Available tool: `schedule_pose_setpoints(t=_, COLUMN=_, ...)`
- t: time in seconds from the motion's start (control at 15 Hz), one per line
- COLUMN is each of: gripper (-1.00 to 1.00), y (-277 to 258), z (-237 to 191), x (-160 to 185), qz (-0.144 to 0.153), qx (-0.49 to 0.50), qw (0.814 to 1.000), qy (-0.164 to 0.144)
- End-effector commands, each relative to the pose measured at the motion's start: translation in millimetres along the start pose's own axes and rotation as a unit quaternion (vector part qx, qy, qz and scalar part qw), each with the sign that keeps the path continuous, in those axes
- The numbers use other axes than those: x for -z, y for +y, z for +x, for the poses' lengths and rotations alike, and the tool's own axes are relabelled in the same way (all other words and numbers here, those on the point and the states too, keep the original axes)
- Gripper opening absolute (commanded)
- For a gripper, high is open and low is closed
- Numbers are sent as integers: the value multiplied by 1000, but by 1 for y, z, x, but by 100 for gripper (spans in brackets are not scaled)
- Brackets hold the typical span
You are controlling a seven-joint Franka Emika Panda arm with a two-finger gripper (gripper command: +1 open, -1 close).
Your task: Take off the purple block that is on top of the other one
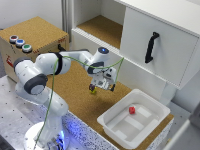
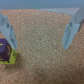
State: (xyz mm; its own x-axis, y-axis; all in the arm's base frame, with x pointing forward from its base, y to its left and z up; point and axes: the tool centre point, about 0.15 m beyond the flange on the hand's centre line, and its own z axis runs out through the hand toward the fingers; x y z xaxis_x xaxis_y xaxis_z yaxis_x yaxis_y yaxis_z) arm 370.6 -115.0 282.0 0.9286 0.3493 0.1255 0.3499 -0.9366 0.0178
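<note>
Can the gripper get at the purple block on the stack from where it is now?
Probably yes. The gripper hangs open just above the cork surface, and nothing lies between it and the purple block on the yellow cube. In the wrist view the stack sits off-centre by one finger, so it must shift sideways first.

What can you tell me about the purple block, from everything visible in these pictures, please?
The purple block is a tiny dark purple cube, far smaller than the gripper. It sits directly on a yellow cube, forming a small stack on the cork surface. In the wrist view it lies beside one fingertip, not between the open fingers. Material and finer detail are too blurred to tell.
</note>
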Motion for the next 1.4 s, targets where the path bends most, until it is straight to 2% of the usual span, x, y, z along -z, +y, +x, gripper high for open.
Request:
schedule_pose_setpoints(t=0.0, gripper=-100, y=9, z=17, x=-25, qz=9, qx=6, qw=1000, qy=-8)
schedule_pose_setpoints(t=0.2, gripper=-100, y=4, z=13, x=-29, qz=18, qx=4, qw=1000, qy=-7)
schedule_pose_setpoints(t=0.47, gripper=-100, y=-10, z=7, x=-32, qz=8, qx=-7, qw=1000, qy=2)
schedule_pose_setpoints(t=1.0, gripper=-100, y=-81, z=3, x=-27, qz=23, qx=23, qw=999, qy=-4)
schedule_pose_setpoints(t=1.33, gripper=-100, y=-166, z=-3, x=8, qz=78, qx=132, qw=988, qy=25)
